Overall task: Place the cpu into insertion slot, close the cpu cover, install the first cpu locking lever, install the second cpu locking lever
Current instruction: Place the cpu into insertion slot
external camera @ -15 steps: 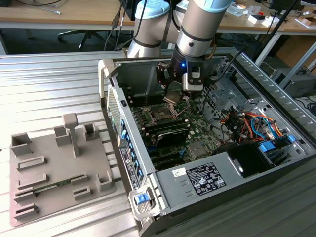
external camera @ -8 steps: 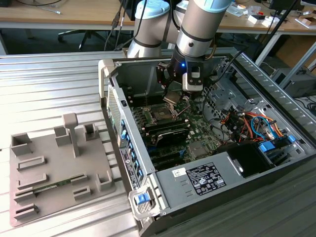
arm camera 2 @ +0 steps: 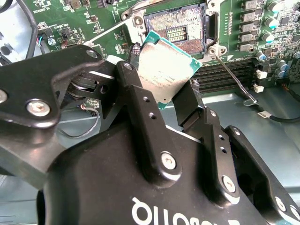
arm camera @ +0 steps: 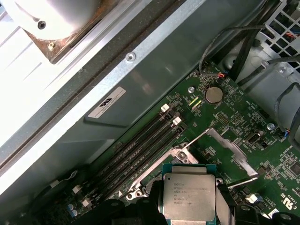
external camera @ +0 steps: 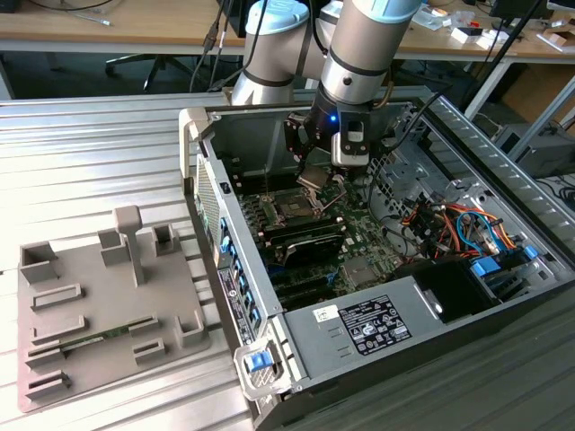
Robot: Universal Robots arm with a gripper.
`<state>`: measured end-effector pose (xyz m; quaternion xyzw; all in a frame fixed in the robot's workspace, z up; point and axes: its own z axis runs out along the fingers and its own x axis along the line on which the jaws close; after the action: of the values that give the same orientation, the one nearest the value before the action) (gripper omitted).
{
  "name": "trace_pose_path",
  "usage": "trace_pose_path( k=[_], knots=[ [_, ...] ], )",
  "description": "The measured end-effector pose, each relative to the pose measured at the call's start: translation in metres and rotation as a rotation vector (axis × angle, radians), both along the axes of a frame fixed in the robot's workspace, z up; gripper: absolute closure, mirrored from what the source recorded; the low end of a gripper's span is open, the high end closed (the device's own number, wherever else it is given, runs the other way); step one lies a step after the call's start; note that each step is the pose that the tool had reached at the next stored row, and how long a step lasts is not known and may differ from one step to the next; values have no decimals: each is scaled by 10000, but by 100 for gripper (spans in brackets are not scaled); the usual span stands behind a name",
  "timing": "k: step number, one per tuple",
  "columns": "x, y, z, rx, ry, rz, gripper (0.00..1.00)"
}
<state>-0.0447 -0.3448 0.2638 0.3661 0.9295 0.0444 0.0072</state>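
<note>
Green motherboard (arm camera 2: 70, 11) beneath | black jaws clamp thin silver-faced square cpu (arm camera 2: 166, 70) | dark insertion slot (arm camera 2: 178, 28) uncovered

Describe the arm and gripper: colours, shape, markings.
Arm: silver-grey tubular links, pale blue joint cap, blue light at the wrist. Gripper: matte black, two jointed linkage fingers with silver screws, white lettering on the body.
</note>
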Motion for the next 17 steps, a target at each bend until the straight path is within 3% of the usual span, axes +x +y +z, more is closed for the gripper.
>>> trace_pose_path(
  k=[17],
  knots=[
    [0,0,-5,0,0,-117,45]
  ],
)
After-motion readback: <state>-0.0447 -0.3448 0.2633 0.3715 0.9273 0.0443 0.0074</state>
